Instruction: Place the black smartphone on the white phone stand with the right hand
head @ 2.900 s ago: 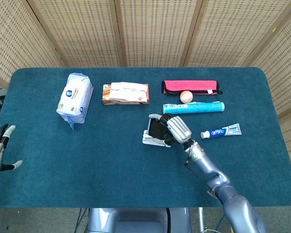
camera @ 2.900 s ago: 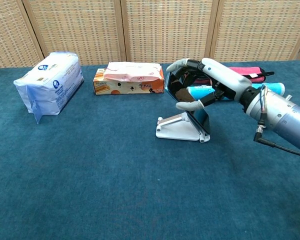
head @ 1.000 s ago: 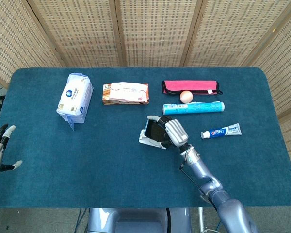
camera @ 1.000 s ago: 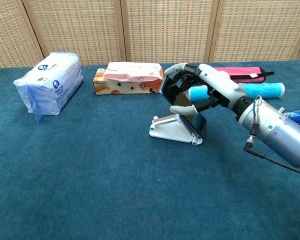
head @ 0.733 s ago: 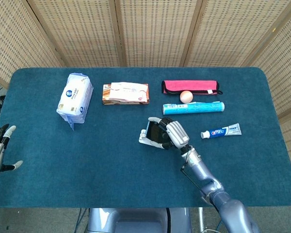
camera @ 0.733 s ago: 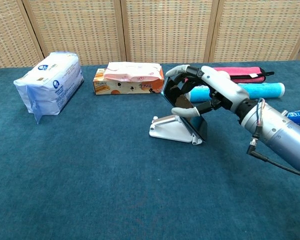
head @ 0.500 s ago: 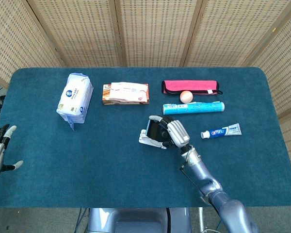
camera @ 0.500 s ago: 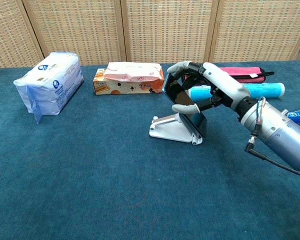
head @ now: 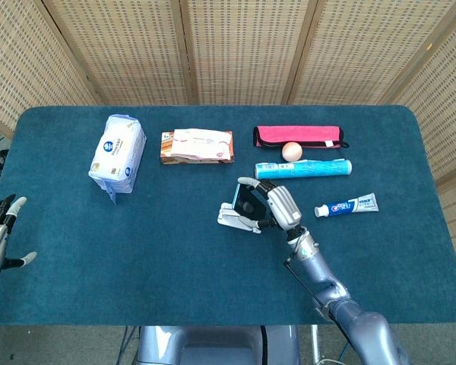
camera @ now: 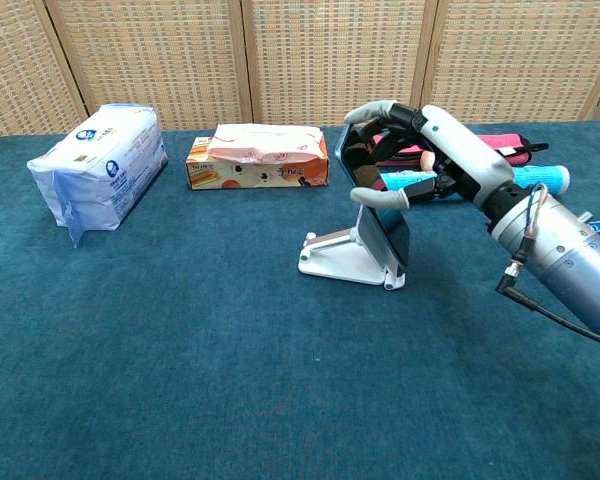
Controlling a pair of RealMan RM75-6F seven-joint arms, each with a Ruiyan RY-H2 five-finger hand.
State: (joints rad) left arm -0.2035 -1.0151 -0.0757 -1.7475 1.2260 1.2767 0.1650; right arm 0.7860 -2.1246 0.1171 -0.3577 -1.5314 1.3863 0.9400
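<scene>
The black smartphone [camera: 385,236], glossy and slim, is leaning upright on the white phone stand [camera: 338,260] near the table's [camera: 180,380] middle. The right hand [camera: 420,150] is arching over its top, fingers [camera: 375,112] loosely spread; contact unclear.

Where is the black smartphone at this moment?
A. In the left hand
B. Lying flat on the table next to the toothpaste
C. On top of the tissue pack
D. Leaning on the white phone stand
D: the black smartphone leans on the white phone stand, its lower edge at the stand's front lip.
</scene>
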